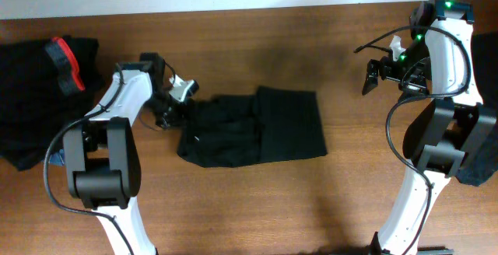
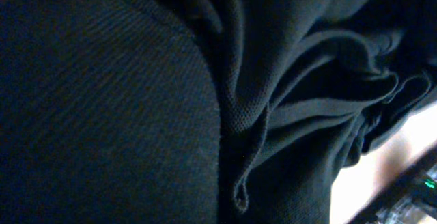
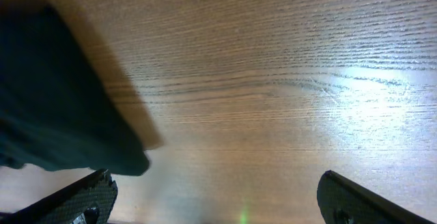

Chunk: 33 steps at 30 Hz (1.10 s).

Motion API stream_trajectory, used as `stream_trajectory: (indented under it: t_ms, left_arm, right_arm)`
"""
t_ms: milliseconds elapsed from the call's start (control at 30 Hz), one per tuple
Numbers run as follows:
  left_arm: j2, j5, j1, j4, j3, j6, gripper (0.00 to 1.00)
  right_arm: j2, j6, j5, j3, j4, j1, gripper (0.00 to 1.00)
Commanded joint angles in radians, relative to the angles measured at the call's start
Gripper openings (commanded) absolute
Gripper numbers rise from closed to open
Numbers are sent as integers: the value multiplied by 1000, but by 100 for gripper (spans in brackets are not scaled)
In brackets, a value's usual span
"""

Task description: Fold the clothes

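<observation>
Two arms work at the brown wood-grain table (image 1: 249,208), and only your left one is on cloth. The left gripper (image 1: 180,96) has its fingers closed on the left edge of the soft black garment (image 1: 257,127). The garment lies partly folded and spreads away from those fingers toward the middle of the table. Right at the fingers the cloth is rumpled. Farther from them, a flatter, neater panel forms the garment's far side.

In the left wrist view you will not see the fingers themselves. The garment fills nearly the whole frame, smooth on one side and gathered into deep folds on the other. A sliver of table shows in the lower right corner.

Behind the left gripper, on the side away from the garment, a heap of black clothes (image 1: 31,107) sits at the table's edge. A red-orange band (image 1: 66,62) lies on top of it. The heap is apart from the fingers.

Your right gripper (image 1: 377,75) hangs above the wood, fingers spread wide and holding nothing, well apart from the garment. In the right wrist view both black fingertips (image 3: 82,195) show at the bottom with wood grain between them. A dark cloth (image 3: 54,101) lies on the table beyond the left-hand fingertip, not touching it. You cannot tell which garment it belongs to.
</observation>
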Motion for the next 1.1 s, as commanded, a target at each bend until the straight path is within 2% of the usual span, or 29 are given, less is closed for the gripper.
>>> stream_trajectory:
  t_ms: [0,100,200,367,533,900,1067]
  left_arm:
    - [-29,-249,27,-68,137,-41,1]
    - [-30,-401,33,-143,235,-49,1]
    - [-30,-467,57,-200,326,-66,1]
    - [-30,-460,80,-292,465,-75,2]
    - [-31,-364,50,-332,501,-87,2]
    - [-27,-361,-176,-306,501,-156,2]
    - [-5,-368,-261,-302,500,-257,2]
  right_arm:
    - [-12,5,-6,18,-4,6,99]
    - [-12,5,-6,18,-4,6,99]
    - [-12,5,-6,18,-4,6,98]
    - [-12,5,-10,18,-4,6,99]
    - [-12,5,-21,18,-4,11,99]
    - [-12,1,-21,18,-4,100,99]
    - [-12,1,-21,18,-4,119,99]
